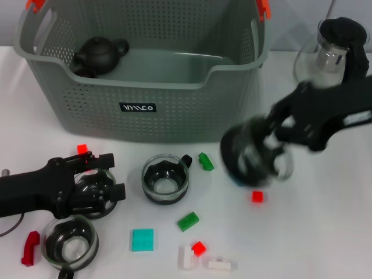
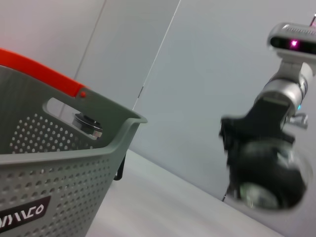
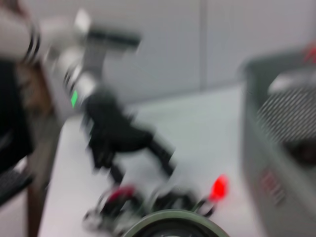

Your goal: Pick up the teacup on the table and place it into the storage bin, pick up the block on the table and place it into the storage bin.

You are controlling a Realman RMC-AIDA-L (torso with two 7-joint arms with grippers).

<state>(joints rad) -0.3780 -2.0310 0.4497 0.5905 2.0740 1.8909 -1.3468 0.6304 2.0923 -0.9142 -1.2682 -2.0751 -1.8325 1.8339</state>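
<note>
The storage bin [image 1: 145,87] stands at the back of the table, and a black teapot [image 1: 99,55] lies inside it. My right gripper [image 1: 273,148] is shut on a glass teacup [image 1: 253,160], held above the table in front of the bin's right corner; the left wrist view shows this teacup [image 2: 269,185] too. My left gripper [image 1: 107,174] lies open at the front left over a second teacup [image 1: 96,192]. Two more teacups rest at the centre [image 1: 165,177] and the front left [image 1: 70,244]. Loose blocks lie around, among them a red block [image 1: 257,196] and a green block [image 1: 188,221].
A glass pitcher [image 1: 334,52] with a black handle stands at the back right. A teal block [image 1: 142,239], a green block [image 1: 205,161], small red blocks [image 1: 82,149], white blocks [image 1: 221,265] and a red curved piece [image 1: 29,247] lie on the white table.
</note>
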